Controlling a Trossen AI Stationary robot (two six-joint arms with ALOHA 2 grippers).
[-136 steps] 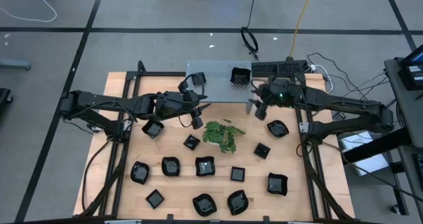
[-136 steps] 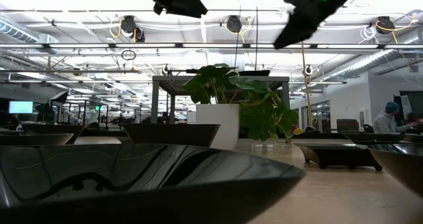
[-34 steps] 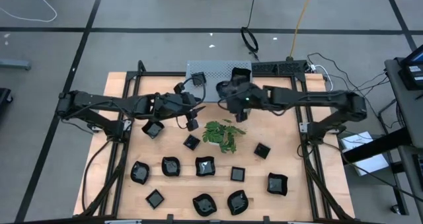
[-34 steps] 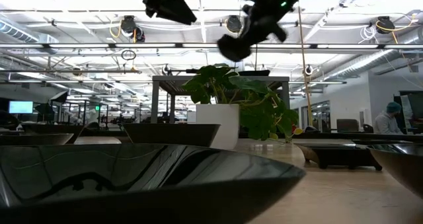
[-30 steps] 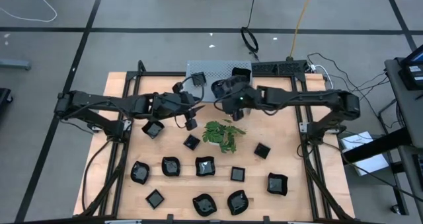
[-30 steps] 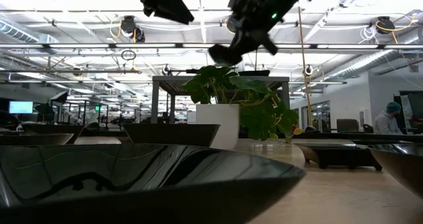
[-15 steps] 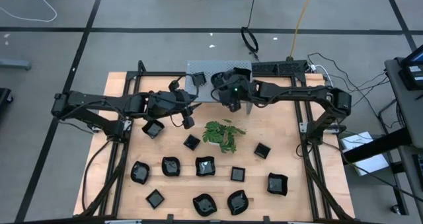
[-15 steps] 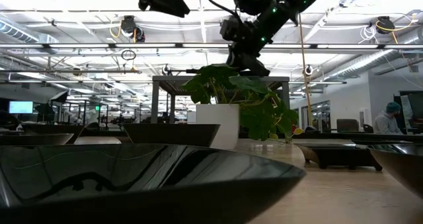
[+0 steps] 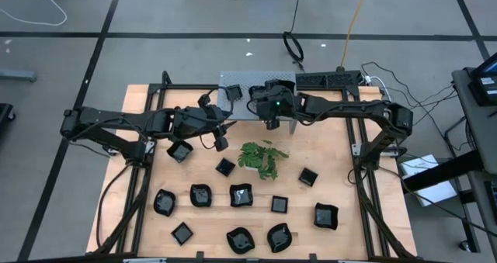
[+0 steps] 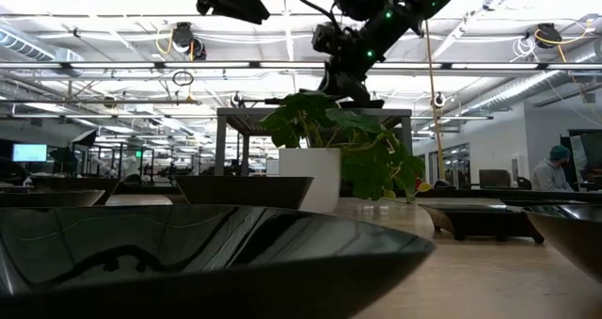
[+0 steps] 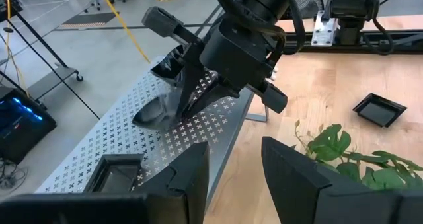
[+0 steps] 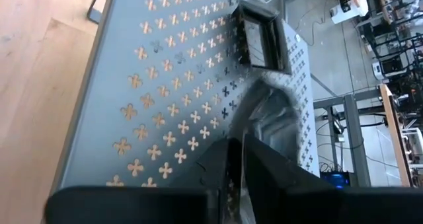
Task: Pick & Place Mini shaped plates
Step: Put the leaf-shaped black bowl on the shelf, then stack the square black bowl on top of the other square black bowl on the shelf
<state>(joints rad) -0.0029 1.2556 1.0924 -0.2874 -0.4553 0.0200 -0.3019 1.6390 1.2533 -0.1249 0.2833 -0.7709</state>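
The right pincer (image 11: 188, 102), clamped on a glossy black wavy-rimmed mini plate (image 11: 155, 112), sets it on the grey perforated metal stand (image 9: 245, 83). Next it probably must let go and lift clear. The left pincer (image 9: 220, 143) waits nearby, fingers apart.

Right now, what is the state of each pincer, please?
Left pincer: open, holding nothing, beside the stand.
Right pincer: on a plate over the stand; nearly closed, gripping it.

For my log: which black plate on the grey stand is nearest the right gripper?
The roundish wavy-rimmed plate, directly at the right gripper; the square plate lies farther off on the stand.
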